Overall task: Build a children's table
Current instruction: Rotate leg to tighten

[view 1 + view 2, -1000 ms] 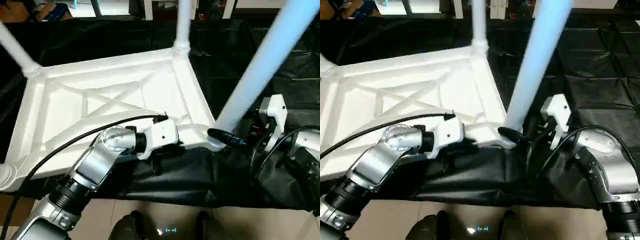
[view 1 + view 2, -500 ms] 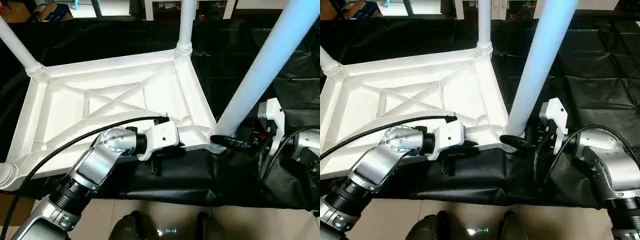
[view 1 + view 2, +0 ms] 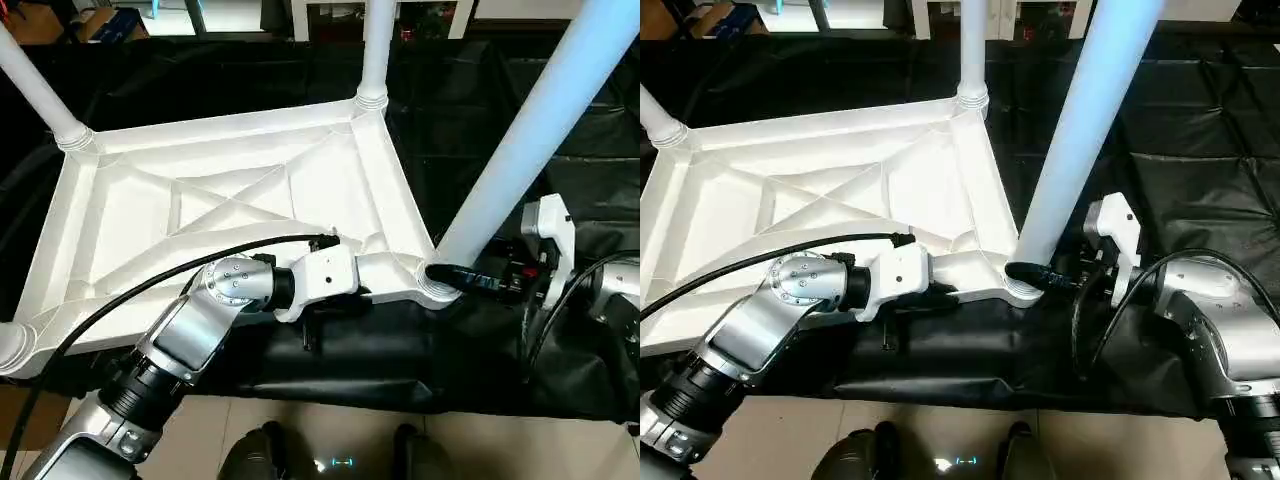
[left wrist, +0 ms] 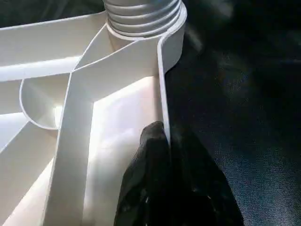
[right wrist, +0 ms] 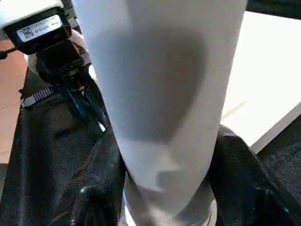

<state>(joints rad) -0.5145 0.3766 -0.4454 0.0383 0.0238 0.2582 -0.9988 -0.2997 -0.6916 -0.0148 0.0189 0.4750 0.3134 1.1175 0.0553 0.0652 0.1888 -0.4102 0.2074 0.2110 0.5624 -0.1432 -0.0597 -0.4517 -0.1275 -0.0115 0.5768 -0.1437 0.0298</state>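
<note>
The white table top [image 3: 240, 200] lies upside down on black cloth, its X ribs facing up. Legs stand in the far-left socket [image 3: 40, 92], the far-right socket [image 3: 373, 55] and the near-right socket [image 3: 520, 140]. My left gripper [image 4: 164, 139] is shut on the top's near rim, one black finger [image 4: 150, 155] inside the wall and one outside. My right gripper [image 3: 452, 276] is shut on the near-right leg [image 5: 160, 94] just above its socket, a black finger [image 3: 470, 279] crossing the leg's base. The near-left corner socket [image 3: 10, 348] sits at the picture's edge.
Black cloth [image 3: 470, 110] covers the work table around the table top and is bunched under its near rim [image 3: 380, 345]. A black cable [image 3: 130, 295] runs along my left forearm. Tiled floor [image 3: 300, 430] lies in front, and white furniture legs [image 3: 300, 15] stand beyond the cloth.
The whole picture has shifted a little, so the camera moved. Both grippers keep their holds, and the near-right leg stays in its socket.
</note>
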